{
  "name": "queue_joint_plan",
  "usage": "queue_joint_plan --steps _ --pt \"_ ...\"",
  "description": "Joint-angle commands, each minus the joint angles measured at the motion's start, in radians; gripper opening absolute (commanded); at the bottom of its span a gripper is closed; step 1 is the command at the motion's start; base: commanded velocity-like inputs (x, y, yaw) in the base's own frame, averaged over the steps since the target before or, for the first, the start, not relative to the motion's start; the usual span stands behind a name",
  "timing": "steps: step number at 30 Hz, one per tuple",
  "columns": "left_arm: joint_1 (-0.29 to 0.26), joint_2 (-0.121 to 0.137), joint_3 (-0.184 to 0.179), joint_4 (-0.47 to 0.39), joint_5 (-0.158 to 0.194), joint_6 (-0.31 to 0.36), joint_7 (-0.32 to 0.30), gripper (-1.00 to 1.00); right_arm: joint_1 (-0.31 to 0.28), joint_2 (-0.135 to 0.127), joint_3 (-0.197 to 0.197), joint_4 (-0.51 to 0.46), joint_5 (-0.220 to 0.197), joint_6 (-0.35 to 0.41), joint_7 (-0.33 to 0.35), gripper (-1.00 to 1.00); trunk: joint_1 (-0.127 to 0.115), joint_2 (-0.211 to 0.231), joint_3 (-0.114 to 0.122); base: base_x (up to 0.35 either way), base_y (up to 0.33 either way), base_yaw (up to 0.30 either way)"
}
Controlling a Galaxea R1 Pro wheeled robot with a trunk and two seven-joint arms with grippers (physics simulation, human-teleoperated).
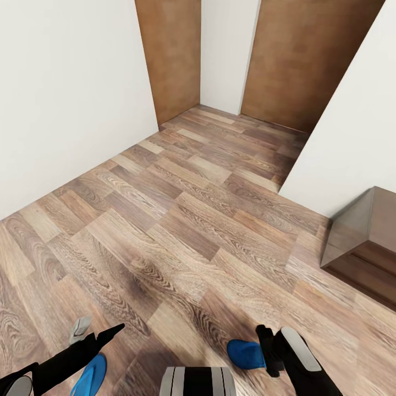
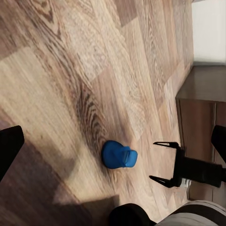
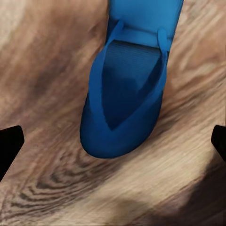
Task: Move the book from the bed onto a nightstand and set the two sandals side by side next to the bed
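Two bright blue sandals lie on the wood-plank floor just in front of my base. One sandal (image 1: 246, 355) (image 2: 119, 154) (image 3: 123, 94) sits right before my right gripper (image 1: 265, 349) (image 2: 156, 161), which is open, its fingertips spread wider than the sandal and not touching it. The other sandal (image 1: 91, 377) lies under my left arm. My left gripper (image 1: 102, 335) hangs above the floor, open and empty, pointing toward the right arm. The book and the bed are out of view.
A dark brown wooden cabinet (image 1: 363, 242) (image 2: 202, 108) stands against the white wall at the right; I cannot tell whether it is the nightstand. White walls narrow into a short passage ahead with two brown doors (image 1: 170, 55). Open floor (image 1: 181, 220) stretches in front.
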Motion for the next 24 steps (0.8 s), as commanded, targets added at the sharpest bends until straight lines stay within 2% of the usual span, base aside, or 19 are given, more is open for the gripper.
queue_joint_plan --steps 1,12,20,24 --pt "0.000 0.000 0.001 0.000 0.004 0.006 -0.001 1.00 0.000 -0.001 0.000 -0.016 -0.002 0.017 -0.005 1.00 0.000 0.000 -0.001 0.000 0.000 0.000" --pt "0.000 0.000 0.000 0.000 0.004 0.006 -0.001 1.00 0.000 -0.004 -0.002 -0.048 -0.006 0.041 -0.005 1.00 0.000 0.000 -0.001 0.000 0.000 0.000" --pt "0.000 0.000 0.001 0.000 0.004 0.006 -0.001 1.00 0.000 0.000 -0.004 -0.043 -0.007 0.146 -0.005 1.00 0.000 0.000 -0.001 0.000 0.000 0.000" --pt "0.000 0.000 0.002 0.000 0.004 0.006 -0.001 1.00 0.000 0.001 -0.004 -0.040 -0.007 0.171 -0.005 1.00 0.000 0.000 -0.001 0.000 0.000 0.000"
